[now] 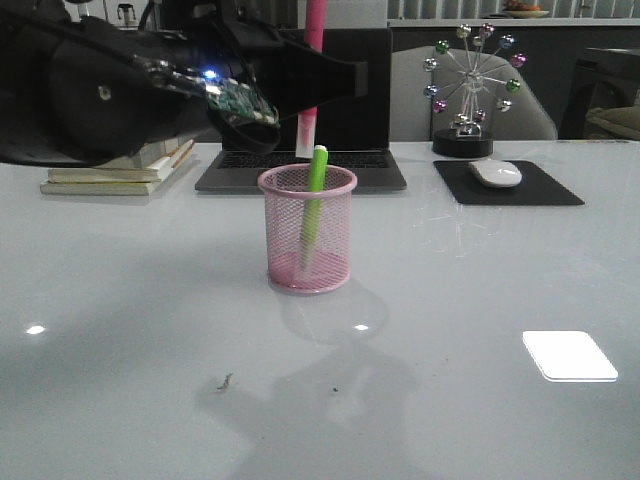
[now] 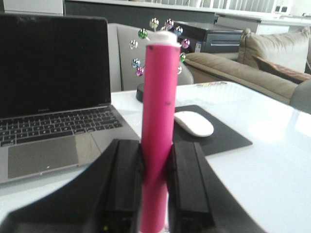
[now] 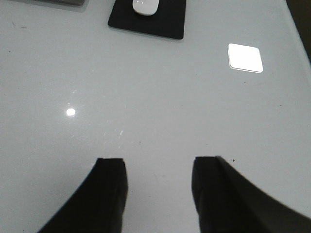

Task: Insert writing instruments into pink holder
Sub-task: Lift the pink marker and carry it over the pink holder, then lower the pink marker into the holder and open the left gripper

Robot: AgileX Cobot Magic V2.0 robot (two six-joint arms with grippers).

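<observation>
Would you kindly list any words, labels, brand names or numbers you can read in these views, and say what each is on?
No text can be read in any view.
Laptop: a small mark under the screen, too blurred to read; the key legends are too small.
Pink marker held in the left gripper: no legible print.
Green marker, pink holder, mouse, books: no lettering visible.

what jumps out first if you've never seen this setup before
The pink holder stands mid-table in front of the laptop, with the green marker leaning inside it, tip above the rim. Just behind and above it, the left claw grips the pink marker upright. The right claw hangs open over bare table.
</observation>
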